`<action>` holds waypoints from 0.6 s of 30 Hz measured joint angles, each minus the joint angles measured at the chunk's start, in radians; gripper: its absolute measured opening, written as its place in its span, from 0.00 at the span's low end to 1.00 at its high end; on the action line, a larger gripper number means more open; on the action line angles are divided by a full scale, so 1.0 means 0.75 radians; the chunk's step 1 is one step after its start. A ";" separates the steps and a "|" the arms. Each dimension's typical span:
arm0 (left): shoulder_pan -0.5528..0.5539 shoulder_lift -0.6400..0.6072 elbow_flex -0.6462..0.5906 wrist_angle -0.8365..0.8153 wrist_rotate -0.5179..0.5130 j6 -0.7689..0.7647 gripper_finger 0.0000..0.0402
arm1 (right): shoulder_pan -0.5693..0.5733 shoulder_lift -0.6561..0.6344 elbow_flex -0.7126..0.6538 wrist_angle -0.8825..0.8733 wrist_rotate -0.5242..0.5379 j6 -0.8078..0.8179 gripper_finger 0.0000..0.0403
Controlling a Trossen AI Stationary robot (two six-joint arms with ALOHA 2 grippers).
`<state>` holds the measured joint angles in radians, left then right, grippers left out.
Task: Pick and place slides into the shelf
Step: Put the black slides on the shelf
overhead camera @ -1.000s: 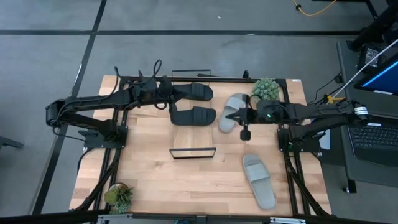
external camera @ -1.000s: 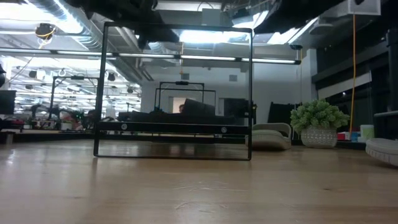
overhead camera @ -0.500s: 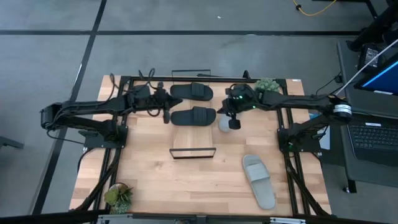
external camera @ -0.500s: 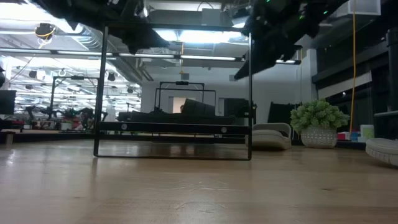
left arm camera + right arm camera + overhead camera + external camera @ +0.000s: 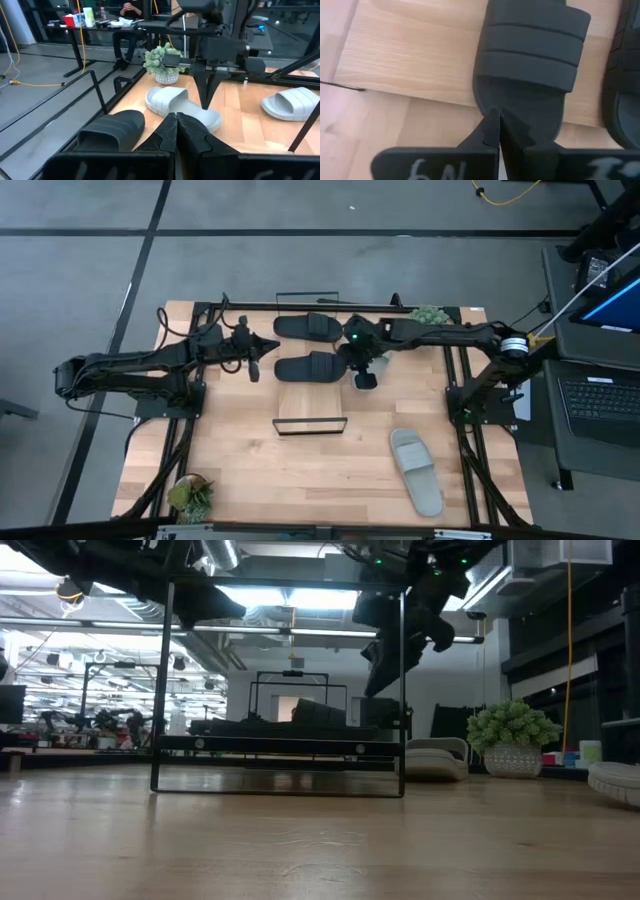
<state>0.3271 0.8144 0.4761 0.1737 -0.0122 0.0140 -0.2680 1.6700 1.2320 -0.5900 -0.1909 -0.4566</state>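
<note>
Two black slides (image 5: 310, 327) (image 5: 312, 367) lie side by side on the shelf (image 5: 311, 405), a light-wood board between black wire frames. My right gripper (image 5: 496, 117) is shut and points steeply down over the toe end of the nearer black slide (image 5: 530, 65). In the low view it stands clear above the shelf. My left gripper (image 5: 175, 122) is shut and level, just left of the shelf. One light grey slide (image 5: 180, 105) lies on the table right of the shelf, under my right arm. A second light grey slide (image 5: 415, 470) lies at the near right.
A small potted plant (image 5: 512, 735) stands at the table's far right corner and another (image 5: 190, 495) at the near left. The arms' black base frames run along both table sides. A person sits at a desk (image 5: 132, 7) beyond the table.
My right gripper has swung from the table's right toward the shelf, tipped downward and sunk, and now stands over the nearer black slide. My left gripper has drawn back toward the table's left edge, away from the shelf. The slides have stayed in place.
</note>
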 joint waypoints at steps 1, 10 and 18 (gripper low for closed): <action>0.000 -0.003 -0.006 0.003 -0.001 0.003 0.00 | 0.012 0.019 0.019 -0.009 0.040 -0.003 0.01; 0.000 -0.007 -0.016 0.001 -0.007 0.067 0.00 | 0.114 0.085 0.084 -0.062 0.300 -0.131 0.16; 0.000 -0.007 -0.016 0.002 -0.047 0.102 0.00 | 0.144 0.090 0.082 -0.027 0.299 -0.130 0.34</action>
<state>0.3271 0.8090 0.4644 0.1749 -0.0471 0.0903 -0.1596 1.7372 1.2938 -0.6104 0.0334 -0.5540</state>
